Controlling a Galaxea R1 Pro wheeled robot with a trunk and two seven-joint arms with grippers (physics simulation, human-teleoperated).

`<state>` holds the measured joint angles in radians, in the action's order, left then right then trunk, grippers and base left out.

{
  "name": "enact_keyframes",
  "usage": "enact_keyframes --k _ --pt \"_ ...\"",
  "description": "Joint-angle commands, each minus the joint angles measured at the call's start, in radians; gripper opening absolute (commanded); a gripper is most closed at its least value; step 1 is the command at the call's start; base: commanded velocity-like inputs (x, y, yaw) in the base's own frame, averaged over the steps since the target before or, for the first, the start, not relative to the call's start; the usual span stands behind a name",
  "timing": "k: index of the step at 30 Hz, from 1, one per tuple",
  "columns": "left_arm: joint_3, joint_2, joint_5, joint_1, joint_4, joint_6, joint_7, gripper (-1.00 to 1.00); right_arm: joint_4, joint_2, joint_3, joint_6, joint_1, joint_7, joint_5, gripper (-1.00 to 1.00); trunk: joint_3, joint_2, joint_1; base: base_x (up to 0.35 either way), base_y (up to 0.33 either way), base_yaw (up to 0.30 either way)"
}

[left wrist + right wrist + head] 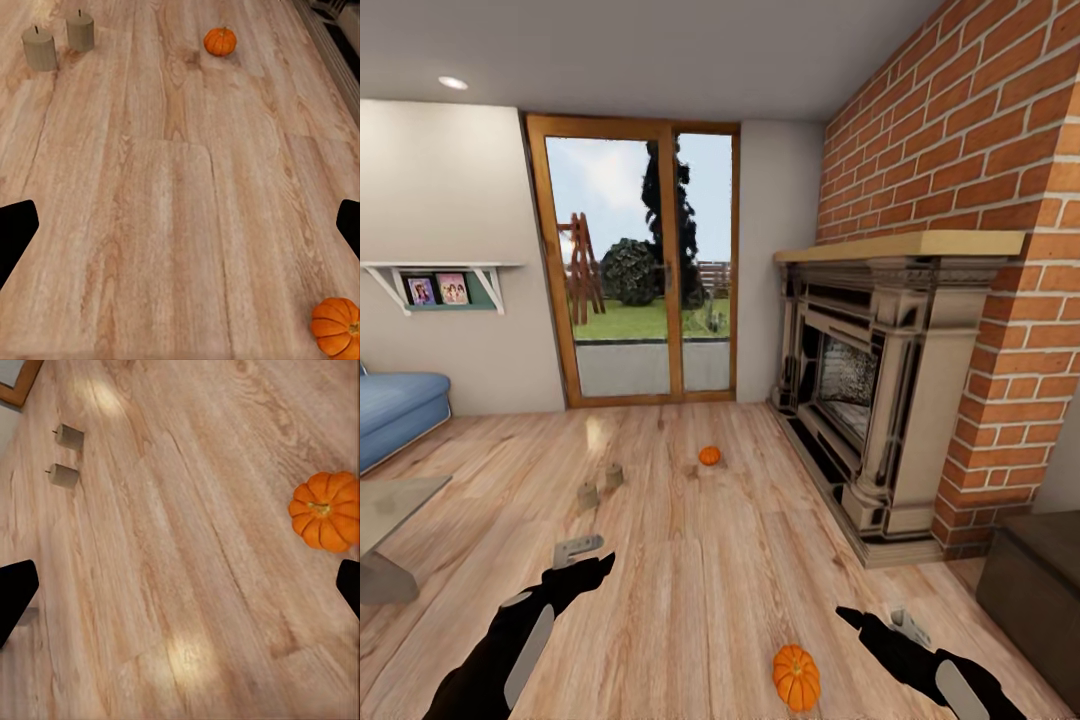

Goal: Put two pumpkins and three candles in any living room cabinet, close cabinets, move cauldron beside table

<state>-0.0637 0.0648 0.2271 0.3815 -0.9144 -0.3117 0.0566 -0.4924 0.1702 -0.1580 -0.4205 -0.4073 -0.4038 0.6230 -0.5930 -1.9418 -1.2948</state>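
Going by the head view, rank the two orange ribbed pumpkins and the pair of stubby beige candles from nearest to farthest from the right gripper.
1. The near orange ribbed pumpkin, on the plank floor just left of the right gripper.
2. The far orange pumpkin, mid-floor toward the glass door.
3. The two stubby beige candles, farther left; too close together to rank apart.

Bare plank floor point(690, 560) around near pumpkin point(797, 677); fireplace point(880, 400) well right.
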Motion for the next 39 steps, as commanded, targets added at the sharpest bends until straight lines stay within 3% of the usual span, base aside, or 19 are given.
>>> enact_keyframes --k 1,8,11,14,18,39 --pt "-0.002 0.0 0.007 0.0 -0.001 -0.004 0.005 1.0 0.0 0.0 -0.005 -0.01 -0.001 0.001 0.006 1.0 -0.004 -0.008 -0.004 0.0 0.0 0.0" --pt "-0.002 0.0 0.008 0.0 0.0 0.0 0.007 1.0 0.006 0.008 -0.011 -0.013 -0.001 -0.025 0.007 1.0 -0.026 -0.057 -0.031 0.0 0.0 0.0" --pt "-0.003 0.0 0.008 0.0 0.0 0.0 0.008 1.0 0.014 0.014 -0.013 -0.014 -0.001 -0.155 0.006 1.0 -0.036 -0.078 -0.042 0.0 0.0 0.0" --pt "-0.002 0.0 0.008 0.0 0.0 0.0 0.009 1.0 0.043 0.025 -0.014 -0.012 -0.001 -0.236 0.007 1.0 -0.045 -0.099 -0.054 0.0 0.0 0.0" --pt "-0.003 0.0 0.008 0.0 0.0 0.0 0.009 1.0 0.064 0.034 -0.015 -0.002 0.0 -0.281 0.007 1.0 -0.058 -0.127 -0.069 0.0 0.0 0.0" --pt "-0.001 0.0 0.008 -0.001 -0.013 0.0 0.009 1.0 0.071 0.034 -0.015 0.002 0.001 -0.302 0.007 1.0 -0.123 -0.274 -0.149 0.0 0.0 0.0"
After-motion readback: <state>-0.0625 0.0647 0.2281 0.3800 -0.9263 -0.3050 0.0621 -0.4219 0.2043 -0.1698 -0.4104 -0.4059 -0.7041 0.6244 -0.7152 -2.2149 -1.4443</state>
